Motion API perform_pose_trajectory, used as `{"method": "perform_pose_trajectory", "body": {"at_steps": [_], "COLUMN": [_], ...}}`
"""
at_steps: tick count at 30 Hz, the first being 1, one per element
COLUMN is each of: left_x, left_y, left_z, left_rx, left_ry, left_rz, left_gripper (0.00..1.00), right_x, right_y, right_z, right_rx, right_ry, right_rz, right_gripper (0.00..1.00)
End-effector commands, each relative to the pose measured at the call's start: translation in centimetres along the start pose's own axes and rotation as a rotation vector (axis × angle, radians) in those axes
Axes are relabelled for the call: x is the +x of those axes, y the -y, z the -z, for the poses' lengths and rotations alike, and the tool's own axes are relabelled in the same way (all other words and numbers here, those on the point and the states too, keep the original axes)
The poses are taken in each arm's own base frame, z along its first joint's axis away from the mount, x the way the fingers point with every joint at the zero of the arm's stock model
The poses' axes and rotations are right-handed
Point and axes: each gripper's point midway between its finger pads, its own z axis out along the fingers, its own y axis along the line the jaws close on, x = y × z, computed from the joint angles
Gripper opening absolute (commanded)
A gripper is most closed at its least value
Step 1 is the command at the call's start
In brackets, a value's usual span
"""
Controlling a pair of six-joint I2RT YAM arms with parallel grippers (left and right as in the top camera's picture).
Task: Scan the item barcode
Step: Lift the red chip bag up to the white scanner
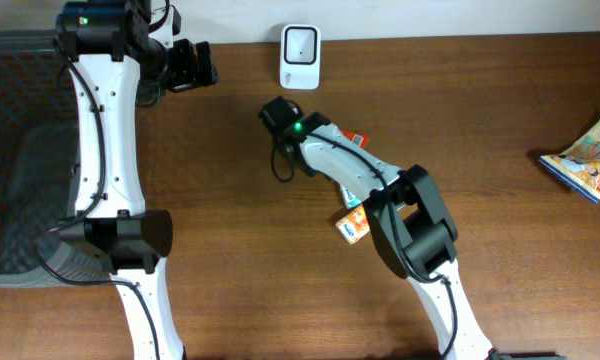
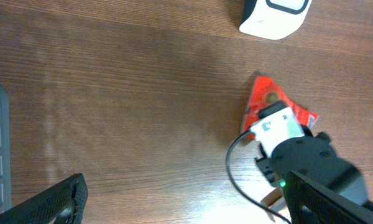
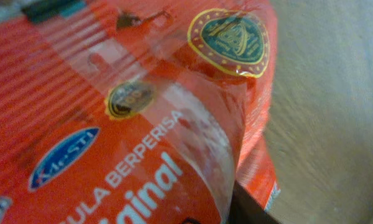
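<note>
The item is a red snack packet point(image 3: 143, 112) with white lettering, and it fills the right wrist view. My right gripper point(image 3: 180, 214) is shut on it, and one dark finger point(image 3: 252, 210) shows at the packet's lower edge. From overhead only a red corner point(image 1: 356, 137) shows beside the right arm, just below the white scanner point(image 1: 300, 55). The left wrist view has the packet point(image 2: 264, 99) under the right wrist, near the scanner point(image 2: 276, 15). My left gripper point(image 2: 186, 208) hangs open over bare wood at the back left point(image 1: 192, 65). No barcode shows.
Two small packets, one orange and one teal point(image 1: 353, 223), lie beside the right arm. A colourful packet point(image 1: 585, 155) sits at the far right edge. A grey mesh bin point(image 1: 20, 190) stands at the left. A black cable point(image 2: 236, 168) loops off the right wrist.
</note>
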Motion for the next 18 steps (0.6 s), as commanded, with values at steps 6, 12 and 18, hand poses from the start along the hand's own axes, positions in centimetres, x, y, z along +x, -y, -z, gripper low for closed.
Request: {"method": "perform_pose_trajectory", "body": {"at_steps": [6, 12, 18], "left_x": [-0.1, -0.1, -0.1], "left_y": [-0.1, -0.1, -0.1], "left_z": [0.4, 0.4, 0.4], "left_rx": [0.001, 0.001, 0.001], "left_ry": [0.012, 0.012, 0.012], "left_rz": [0.009, 0.009, 0.009], "left_gripper": [0.99, 0.99, 0.99], "right_x": [-4.7, -3.7, 2.7], "right_y": [1.4, 1.3, 5.2], "right_z": [10.9, 10.6, -0.1], "right_rx": [-0.723, -1.531, -0.925], "right_ry": [0.187, 0.253, -0.137], "right_rz": [-0.213, -0.482, -0.803], "right_gripper": [0.04, 0.04, 0.57]}}
